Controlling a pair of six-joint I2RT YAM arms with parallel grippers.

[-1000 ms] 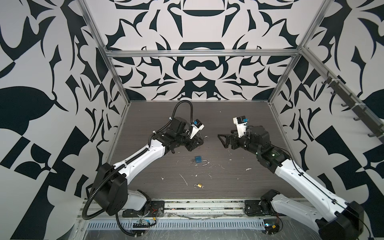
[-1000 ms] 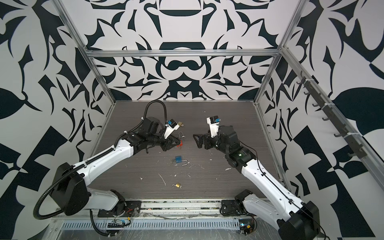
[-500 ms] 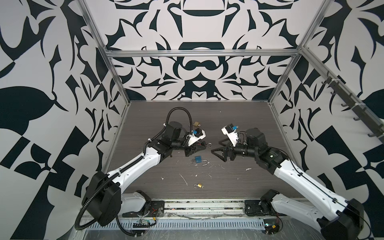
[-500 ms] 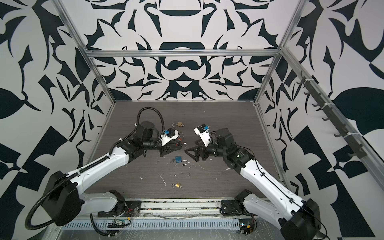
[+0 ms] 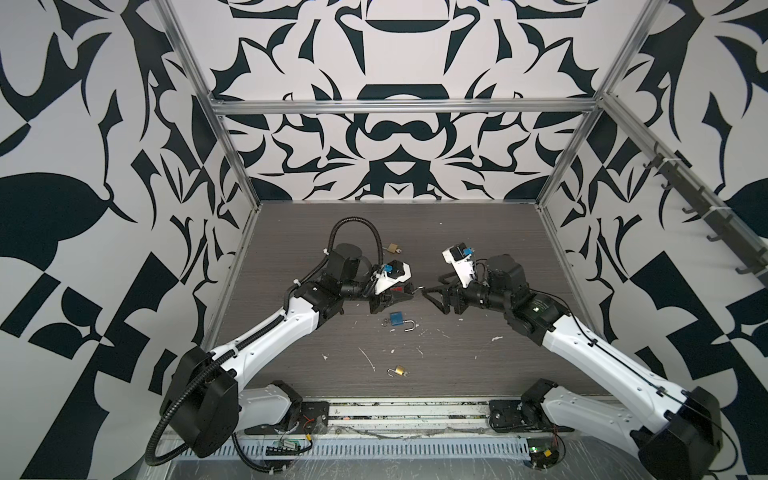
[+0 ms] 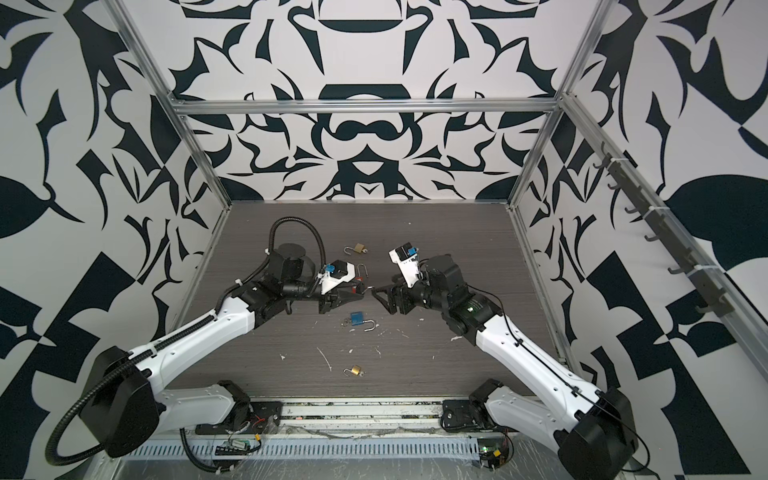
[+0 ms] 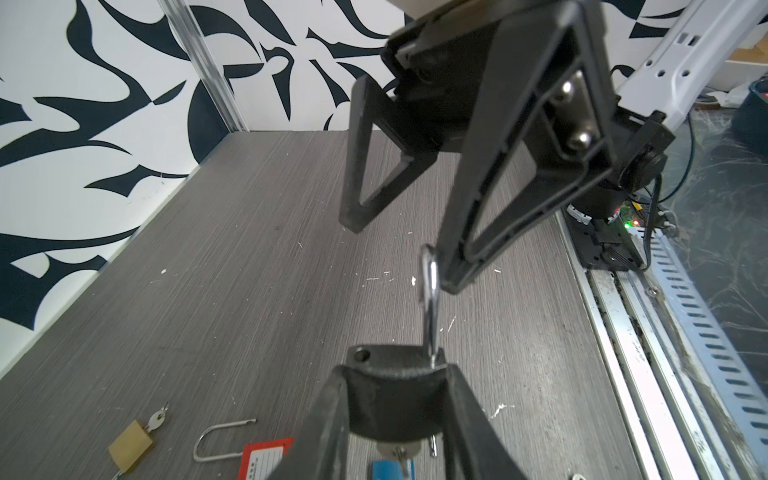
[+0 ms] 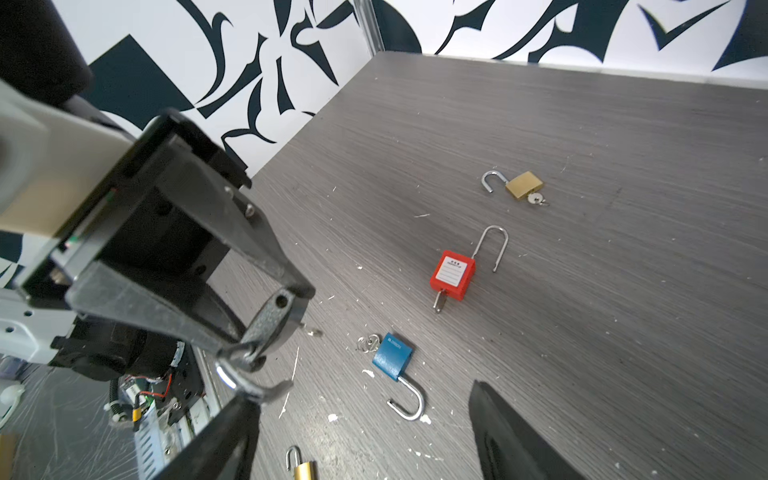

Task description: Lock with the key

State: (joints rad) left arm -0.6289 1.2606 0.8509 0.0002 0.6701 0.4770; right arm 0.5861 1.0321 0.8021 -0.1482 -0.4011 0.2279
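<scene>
Currently held: the left gripper [image 5: 401, 294] is clamped narrow on the body of a dark padlock [image 7: 392, 390]. It is lifted clear of the table [image 5: 478, 232] at mid-frame in both top views.
Shackle: the steel shackle [image 7: 430, 299] stands out of the body, and its free leg is out of the socket hole [image 7: 363, 355].
Long axis: body to bow runs along the line between the two grippers, with the bow toward the right one.
Right gripper: the right gripper [image 7: 403, 249] is spread wide and empty. One of its fingers [image 7: 467, 187] appears to touch the bow, and the other is apart from it.
Key: a key [image 8: 311, 331] juts from the body's far end, away from the shackle.
Nearer arm: the right arm is nearer the bow.
Coming move, as a judgement: press the bow back along that axis, with the free leg lined up over the hole.
</scene>
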